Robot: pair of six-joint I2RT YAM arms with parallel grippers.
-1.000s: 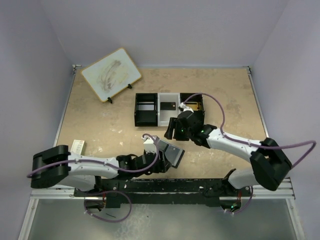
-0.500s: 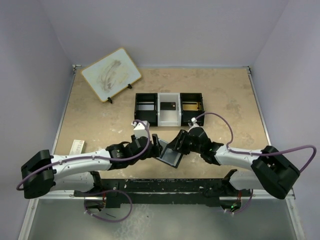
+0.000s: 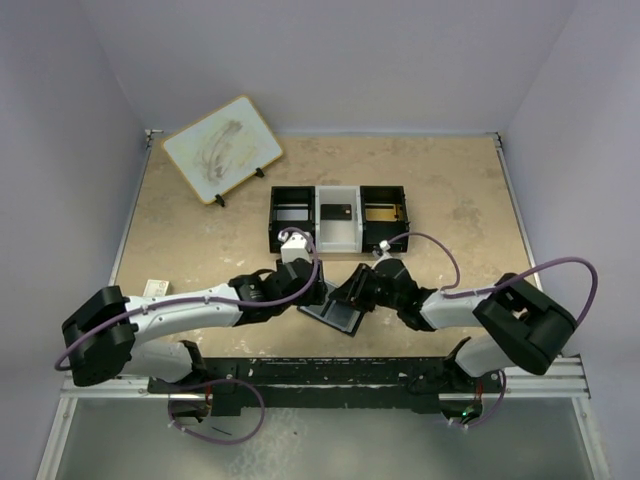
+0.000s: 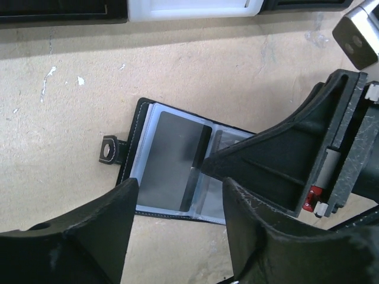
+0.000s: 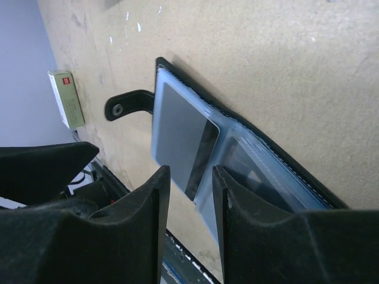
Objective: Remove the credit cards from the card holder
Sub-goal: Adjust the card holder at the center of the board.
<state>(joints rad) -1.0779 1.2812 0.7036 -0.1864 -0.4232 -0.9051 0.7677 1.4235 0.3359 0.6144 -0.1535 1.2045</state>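
Observation:
The card holder point(image 4: 131, 155) lies open and flat on the table, pale blue-grey inside, its snap tab point(image 4: 109, 149) sticking out to the left. A grey credit card point(image 4: 169, 158) with a dark edge sits in the left sleeve, and the other sleeve looks paler. My left gripper point(image 4: 179, 188) hovers open just above the holder's near edge. My right gripper point(image 5: 188, 177) stands open with a narrow gap, over the grey card's point(image 5: 177, 133) dark edge, and I cannot tell if it touches. From above, both grippers point(image 3: 312, 293) point(image 3: 350, 292) meet over the holder point(image 3: 338, 318).
A black-and-white three-compartment tray point(image 3: 271, 217) stands behind, with a dark card point(image 3: 336, 212) in its middle compartment. A small white-and-red box point(image 3: 155, 289) lies at the left, near the left arm. A white board on a stand point(image 3: 222, 148) leans at the back left.
The card holder, held tilted a second ago, now lies open flat. My right gripper came down from the tray to it and narrowed. My left gripper shifted up and left.

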